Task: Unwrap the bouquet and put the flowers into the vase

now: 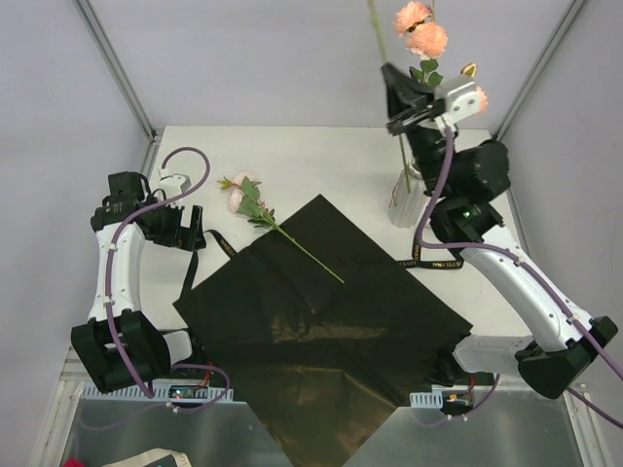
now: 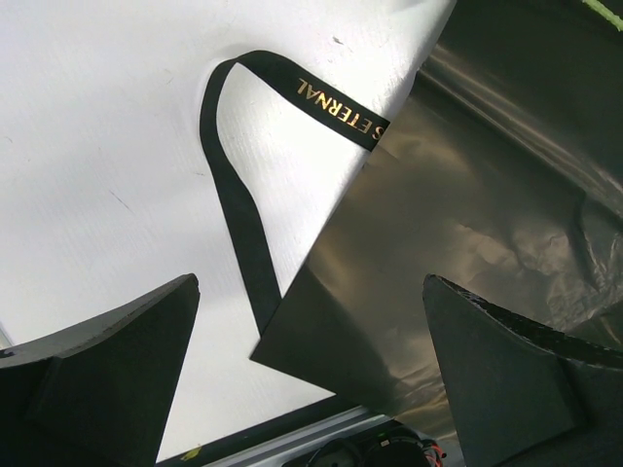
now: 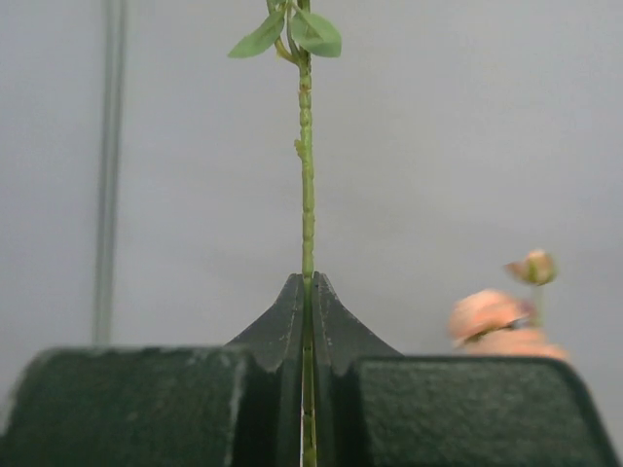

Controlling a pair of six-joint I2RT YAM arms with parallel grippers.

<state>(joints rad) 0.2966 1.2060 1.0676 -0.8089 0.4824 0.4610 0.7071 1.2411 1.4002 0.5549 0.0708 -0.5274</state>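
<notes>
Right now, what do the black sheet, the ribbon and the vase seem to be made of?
Black sheet: thin paper or film, slightly glossy; it shows creases and a soft sheen. Ribbon: flat matte fabric, probably, with shiny gold lettering. Vase: white and faintly ribbed, perhaps ceramic; partly hidden, so uncertain.

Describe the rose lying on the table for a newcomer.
Find the black sheet spread across the table. At its far-left edge lies one rose, bloom on white tabletop, stem on the sheet. It alone lies flat; the others stand upright over the vase.
</notes>
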